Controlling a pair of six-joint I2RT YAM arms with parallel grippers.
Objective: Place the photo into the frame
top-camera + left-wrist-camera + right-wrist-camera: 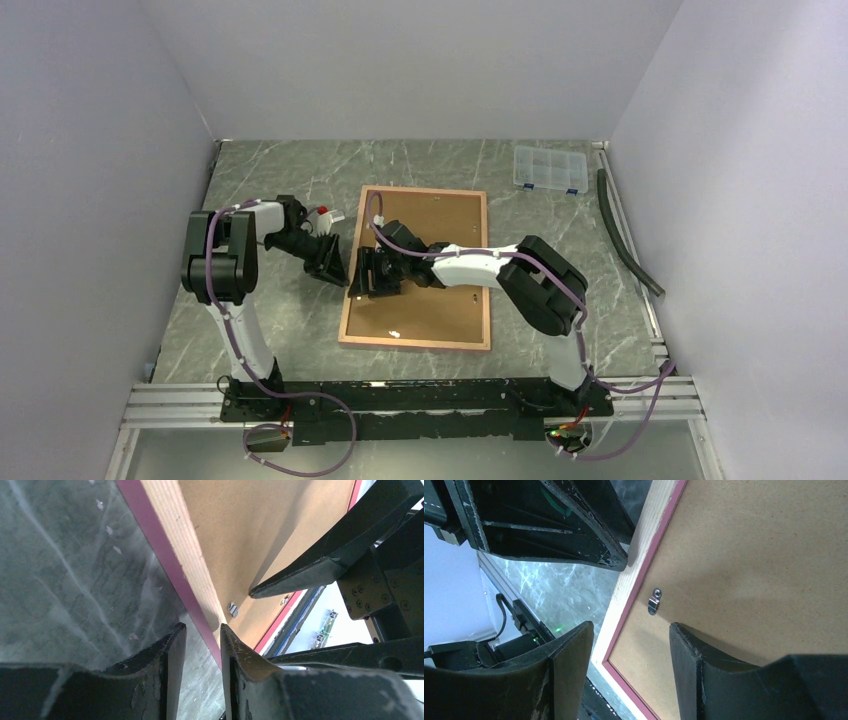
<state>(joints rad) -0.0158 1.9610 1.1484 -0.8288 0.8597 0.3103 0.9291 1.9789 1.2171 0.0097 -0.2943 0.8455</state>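
left hand (202, 640) nearly closed astride the frame (177, 532)'s edge, grip unclear; right hand (630, 632) astride it, fingers (569, 675) apart.

Frame (182, 545) partly outside wrist views.

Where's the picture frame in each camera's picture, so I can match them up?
Top external: the frame lies mid-table, back up.
Left wrist: its rim runs diagonally down the middle.
Right wrist: its rim slants across the centre.
Shared landmark: the metal clip, in both wrist views and, as a small speck, in top external.
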